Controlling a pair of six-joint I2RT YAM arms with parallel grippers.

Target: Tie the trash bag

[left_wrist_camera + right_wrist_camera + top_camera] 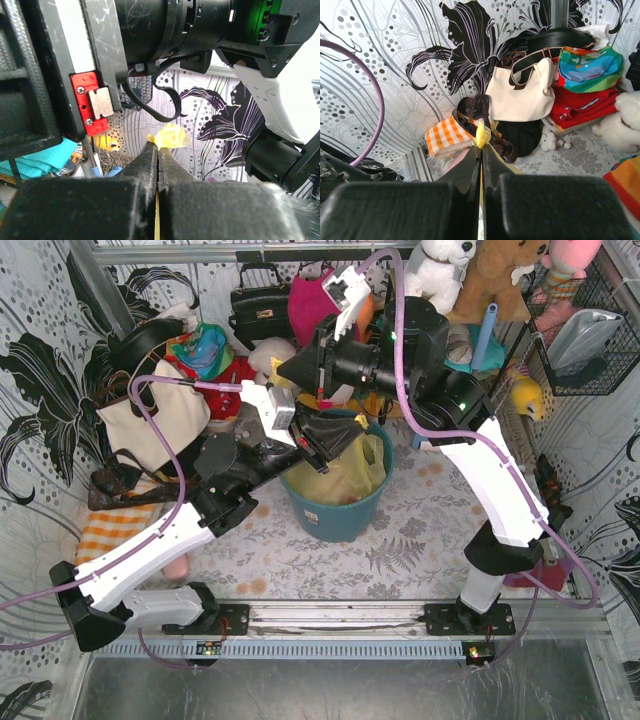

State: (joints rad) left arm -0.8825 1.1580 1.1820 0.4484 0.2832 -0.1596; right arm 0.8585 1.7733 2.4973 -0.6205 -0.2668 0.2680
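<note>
**Two robot arms each pinch a piece of a trash bag above its bin; no knot yet**

The left tool (157, 150) has its two dark fingers pressed together, with a small crumpled tuft of yellow film sticking out beyond the tips. The right tool (481, 146) is closed the same way on a narrow yellow strip and faces the left wall. Both pieces appear to belong to the thin translucent yellow-green plastic trash bag (345, 480).

The trash bag sits inside a teal-blue round plastic bin (335, 520) at the middle of the floral-patterned counter (400, 550), between the two arms. The left arm reaches over the bin's near-left rim. The right arm arches in from the right, above the bin's far side.

Progress looks early to middling. Two parts of the bag's top seem gathered and lifted, and the grippers have crossed, but no finished knot shows in any view. Wrapping the ends around each other and pulling them tight appears to remain.

The film is crinkly and glossy, slack inside the bin. Its contents cannot be made out here.

A cream canvas tote bag (520, 95) leans against the far-left wall among clutter.
</note>
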